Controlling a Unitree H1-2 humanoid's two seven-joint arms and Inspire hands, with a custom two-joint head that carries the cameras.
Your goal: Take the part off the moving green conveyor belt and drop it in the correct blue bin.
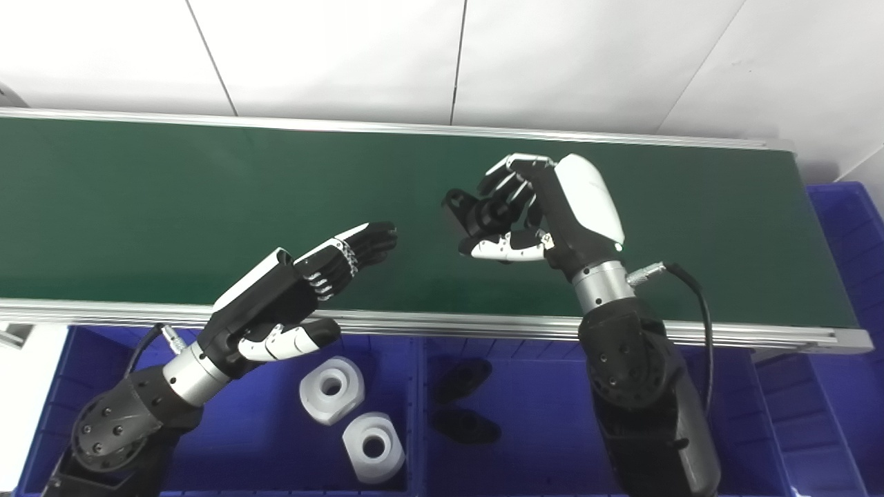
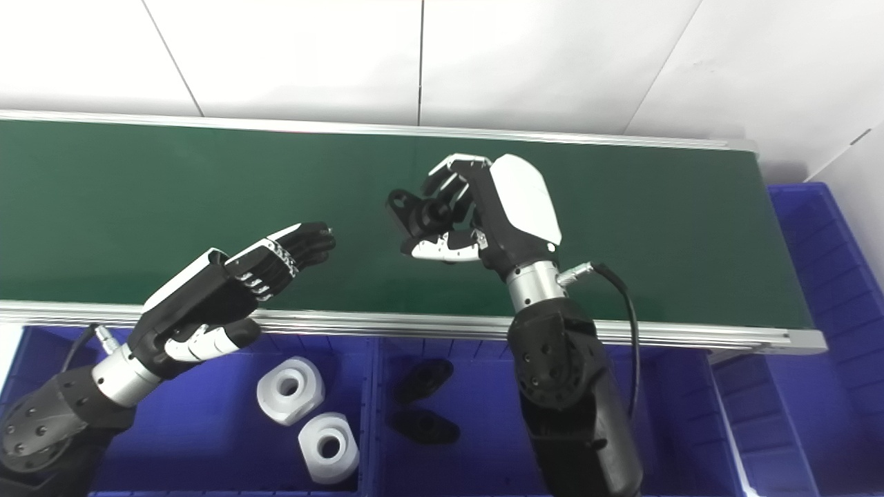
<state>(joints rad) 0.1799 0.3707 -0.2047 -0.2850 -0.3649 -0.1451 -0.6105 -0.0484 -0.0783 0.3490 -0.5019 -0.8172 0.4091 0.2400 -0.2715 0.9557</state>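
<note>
My right hand (image 1: 525,210) is over the middle of the green conveyor belt (image 1: 173,200), shut on a black part (image 1: 464,207) whose ringed end sticks out to the left of the fingers; it shows in the right eye view too (image 2: 407,207). My left hand (image 1: 304,290) is open and empty, fingers stretched flat over the belt's near edge, left of the right hand. Below the belt, the left blue bin (image 1: 242,428) holds two white parts (image 1: 331,390) (image 1: 373,445). The middle blue bin (image 1: 539,428) holds two black parts (image 1: 464,376) (image 1: 466,424).
The belt's aluminium near rail (image 1: 449,323) runs between the belt and the bins. Another blue bin (image 1: 849,228) stands at the belt's right end. A white wall (image 1: 442,55) is behind the belt.
</note>
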